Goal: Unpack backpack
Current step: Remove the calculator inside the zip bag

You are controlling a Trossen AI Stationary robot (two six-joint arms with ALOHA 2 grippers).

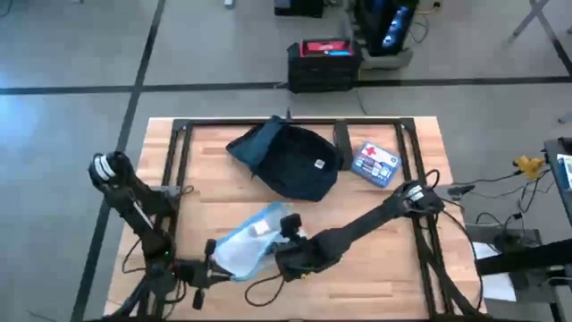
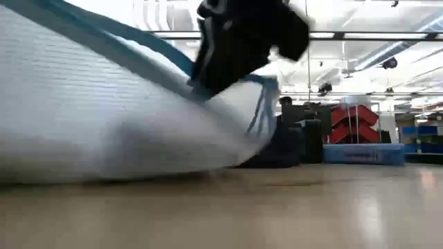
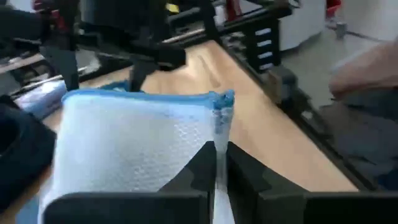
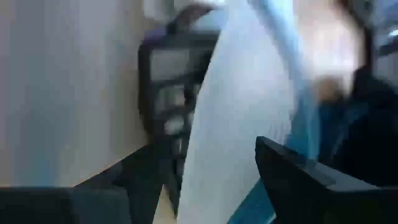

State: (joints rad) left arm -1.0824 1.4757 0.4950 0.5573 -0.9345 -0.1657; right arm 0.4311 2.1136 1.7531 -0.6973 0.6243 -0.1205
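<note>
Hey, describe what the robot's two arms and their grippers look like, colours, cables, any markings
Both arms are dark, nearly black, slim and jointed. The left arm carries a white band near its base, and thin dark cables trail from it. The right arm has a pale patch and loose cables at its base. The left gripper and right gripper each have two flat, angular black fingers.

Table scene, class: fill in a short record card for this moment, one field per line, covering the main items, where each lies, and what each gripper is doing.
Backpack: lying at the far middle of the wooden table, not held by either arm
Clear pouch: blue-trimmed, at the near middle, between the two grippers
Blue-white box: flat on the table, right of the backpack
Left gripper: pinched shut on the pouch's edge
Right gripper: at the pouch's other side, fingers apart around it
Stage: pouch and box are out of the backpack
</note>
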